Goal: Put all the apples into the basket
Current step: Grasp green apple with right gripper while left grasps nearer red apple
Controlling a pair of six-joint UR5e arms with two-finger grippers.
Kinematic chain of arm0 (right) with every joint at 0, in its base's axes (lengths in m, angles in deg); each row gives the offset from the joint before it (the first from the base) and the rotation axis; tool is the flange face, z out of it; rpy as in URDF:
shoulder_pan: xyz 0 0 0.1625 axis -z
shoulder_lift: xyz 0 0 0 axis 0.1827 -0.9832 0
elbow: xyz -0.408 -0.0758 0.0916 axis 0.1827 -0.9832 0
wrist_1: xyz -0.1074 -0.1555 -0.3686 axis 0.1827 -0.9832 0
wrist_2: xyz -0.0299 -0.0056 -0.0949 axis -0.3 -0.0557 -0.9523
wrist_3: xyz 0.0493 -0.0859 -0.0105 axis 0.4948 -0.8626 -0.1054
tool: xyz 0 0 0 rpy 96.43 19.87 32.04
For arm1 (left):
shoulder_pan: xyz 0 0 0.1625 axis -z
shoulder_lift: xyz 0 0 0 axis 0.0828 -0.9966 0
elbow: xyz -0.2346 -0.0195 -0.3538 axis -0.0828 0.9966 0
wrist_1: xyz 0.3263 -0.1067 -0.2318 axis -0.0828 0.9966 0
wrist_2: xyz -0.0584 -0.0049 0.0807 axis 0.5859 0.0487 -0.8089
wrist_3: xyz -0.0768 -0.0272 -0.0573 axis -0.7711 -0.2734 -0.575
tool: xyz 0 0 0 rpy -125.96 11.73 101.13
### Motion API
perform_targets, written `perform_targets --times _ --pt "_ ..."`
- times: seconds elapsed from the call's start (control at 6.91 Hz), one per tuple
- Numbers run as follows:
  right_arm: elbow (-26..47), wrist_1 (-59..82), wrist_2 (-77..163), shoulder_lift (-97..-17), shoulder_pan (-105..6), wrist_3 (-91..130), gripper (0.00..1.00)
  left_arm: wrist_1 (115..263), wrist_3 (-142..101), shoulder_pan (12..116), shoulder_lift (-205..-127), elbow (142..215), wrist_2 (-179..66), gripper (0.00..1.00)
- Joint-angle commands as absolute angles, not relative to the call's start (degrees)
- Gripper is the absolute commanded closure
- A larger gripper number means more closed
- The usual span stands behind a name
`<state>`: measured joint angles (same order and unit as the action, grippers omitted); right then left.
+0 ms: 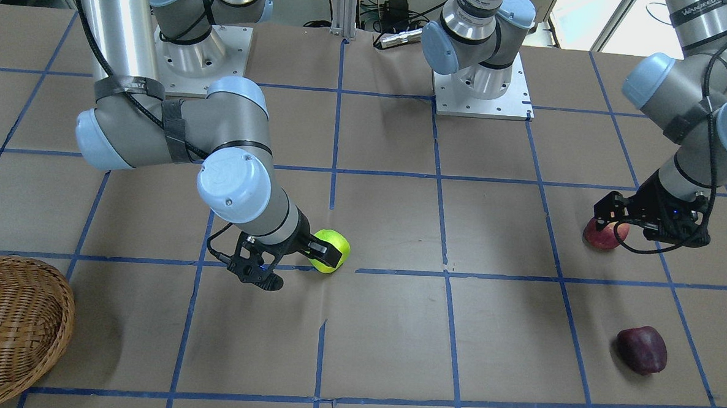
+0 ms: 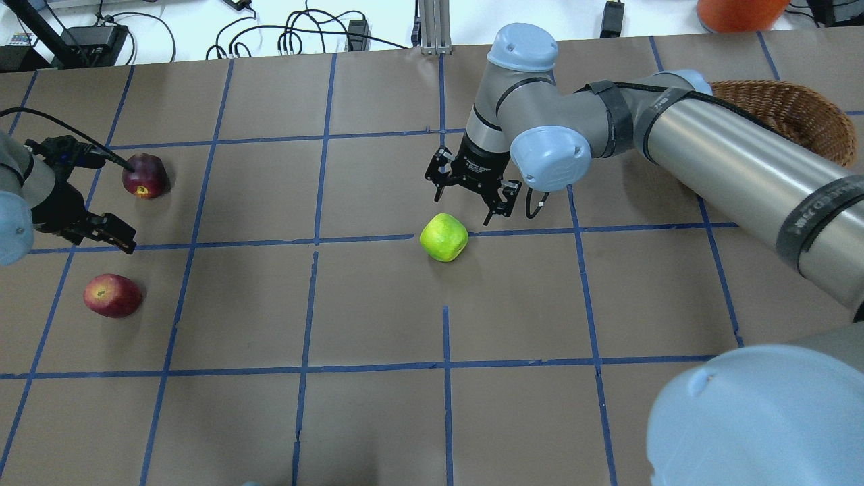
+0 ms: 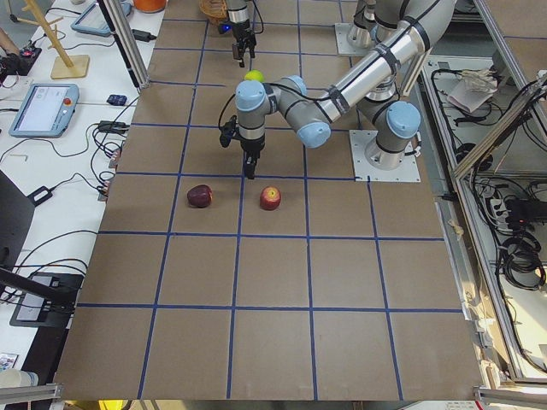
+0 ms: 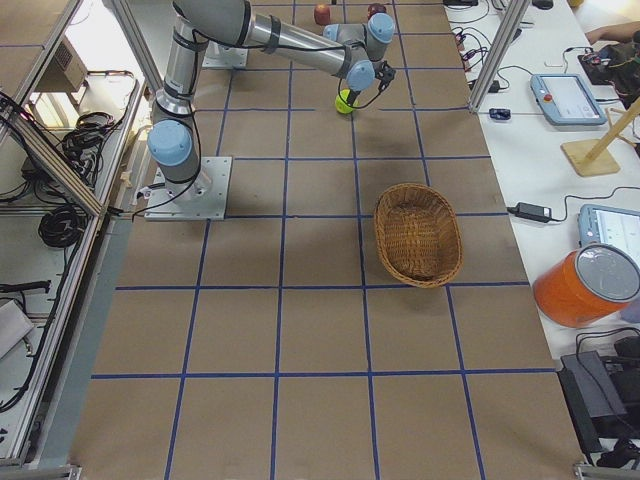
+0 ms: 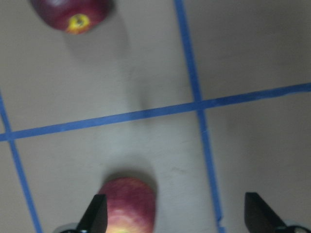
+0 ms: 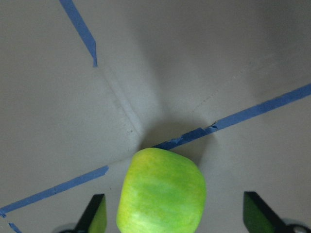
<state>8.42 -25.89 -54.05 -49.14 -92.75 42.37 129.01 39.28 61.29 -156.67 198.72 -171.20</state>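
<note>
The lime-green apple lies on the table near the middle. My right gripper hangs open just over its far side; in the right wrist view the apple sits between the open fingers, low in the frame. The red apple lies under my open left gripper; in the left wrist view it sits close to the left finger. The maroon apple lies beyond it, apart. The wicker basket stands empty at the table's far right corner.
Brown paper with a grid of blue tape covers the table. The two arm bases stand at the robot's edge. The right arm's long link reaches past the basket towards the middle.
</note>
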Motion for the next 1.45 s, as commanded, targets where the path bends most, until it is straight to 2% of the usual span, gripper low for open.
perform_targets --times 0.0,0.29,0.43,0.58,0.72,0.87,1.01,1.3 --pt "8.41 -26.56 -53.27 -46.89 -93.62 42.98 0.00 128.22 46.41 57.75 -159.35 200.34 -169.37 0.00" --pt "8.41 -26.47 -53.18 -45.65 -94.50 44.37 0.00 128.57 47.41 57.22 -163.56 200.96 -171.80 0.00" --pt "8.58 -26.47 -53.36 -45.47 -94.59 44.38 0.03 128.14 46.80 57.22 -165.41 201.49 -176.78 0.00" --pt "8.41 -26.47 -53.36 -45.21 -94.50 44.30 0.68 126.83 46.44 57.22 -166.82 201.84 -177.09 0.00" --pt "8.32 -26.47 -53.53 -45.30 -94.42 44.21 1.00 126.56 46.26 57.30 -167.80 201.84 -176.92 0.00" --pt "7.45 -26.38 -54.14 -45.82 -94.24 43.95 1.00 126.55 44.70 57.39 -167.46 201.67 -176.75 0.40" --pt "6.31 -25.51 -54.50 -47.22 -93.20 43.68 1.00 127.51 42.94 57.65 -166.84 201.06 -176.57 0.60" --pt "0.54 -15.98 -59.66 -50.47 -86.81 39.41 1.00 129.88 37.24 61.67 -165.52 198.00 -174.91 0.62"
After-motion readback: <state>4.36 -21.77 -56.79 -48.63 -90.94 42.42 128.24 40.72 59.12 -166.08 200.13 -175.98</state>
